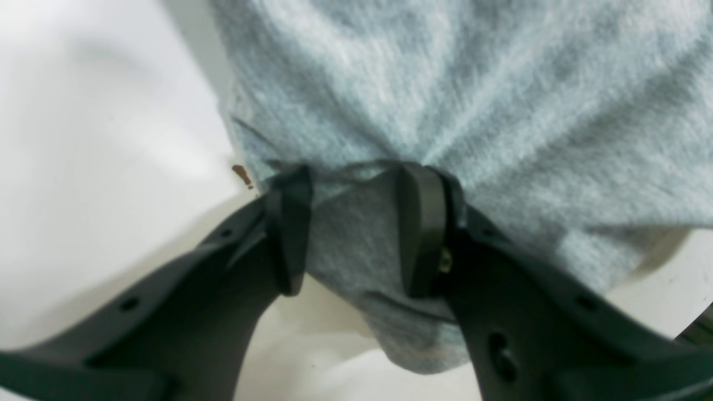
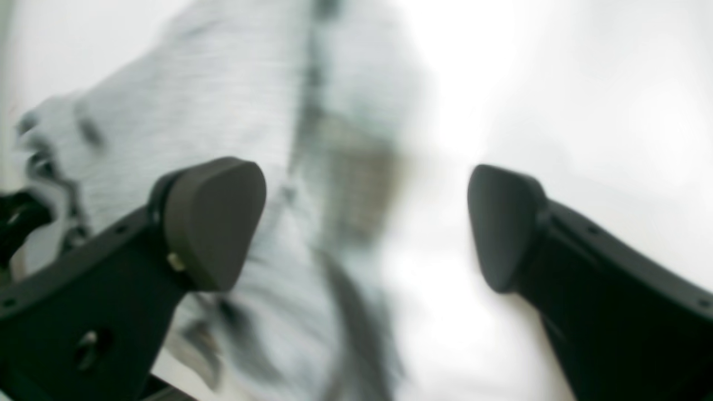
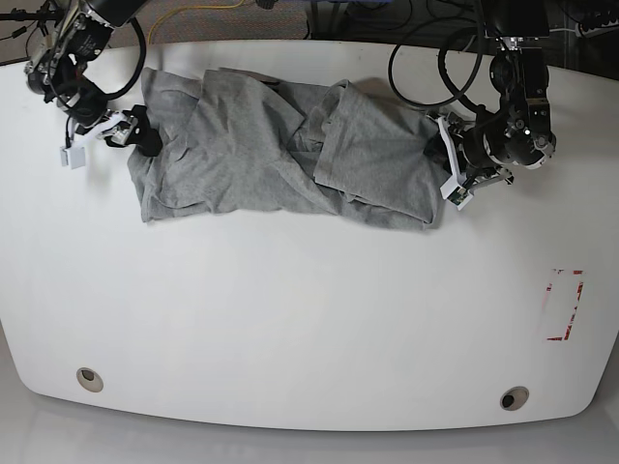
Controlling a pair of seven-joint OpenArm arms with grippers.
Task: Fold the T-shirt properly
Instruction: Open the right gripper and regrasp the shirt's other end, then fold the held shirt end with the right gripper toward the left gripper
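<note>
The grey T-shirt lies crumpled and stretched sideways across the far part of the white table. At its right edge my left gripper is shut on it. The left wrist view shows a bunched fold of the T-shirt pinched between the two dark fingers of that left gripper. My right gripper hovers at the shirt's left edge. In the right wrist view this right gripper stands wide open, with the blurred T-shirt lying behind its left finger and nothing held.
A red-outlined rectangle is marked on the table at the right. Two round holes sit near the front edge. Cables run along the back edge. A small brown mark lies on the table beside the shirt.
</note>
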